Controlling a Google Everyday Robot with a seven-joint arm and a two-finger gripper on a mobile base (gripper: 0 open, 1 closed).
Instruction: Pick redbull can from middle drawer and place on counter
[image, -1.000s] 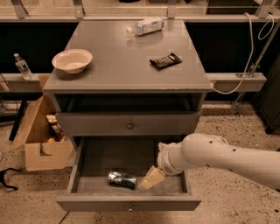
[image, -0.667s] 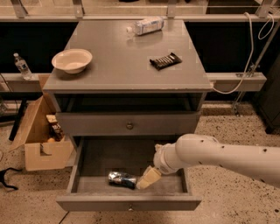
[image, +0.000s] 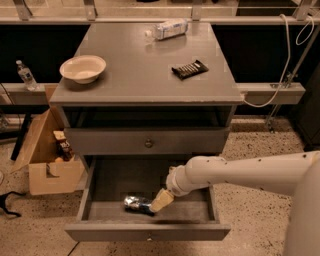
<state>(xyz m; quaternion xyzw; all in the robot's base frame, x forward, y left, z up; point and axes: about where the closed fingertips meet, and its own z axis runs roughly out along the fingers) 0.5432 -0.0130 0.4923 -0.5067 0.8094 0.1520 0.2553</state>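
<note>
Redbull can (image: 136, 203) lies on side, near middle of open middle drawer (image: 120, 177). Probably light, thin metal, slippery, dents easily, can roll. Best take across round body, at middle. Claw (image: 161, 200) just at can's right end; released, not clenched. Table (image: 150, 75) above.

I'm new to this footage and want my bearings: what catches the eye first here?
The hand reaches into the open middle drawer, close beside the redbull can lying there. On the counter above sit a pale bowl, a dark snack bar and a toppled water bottle.
</note>
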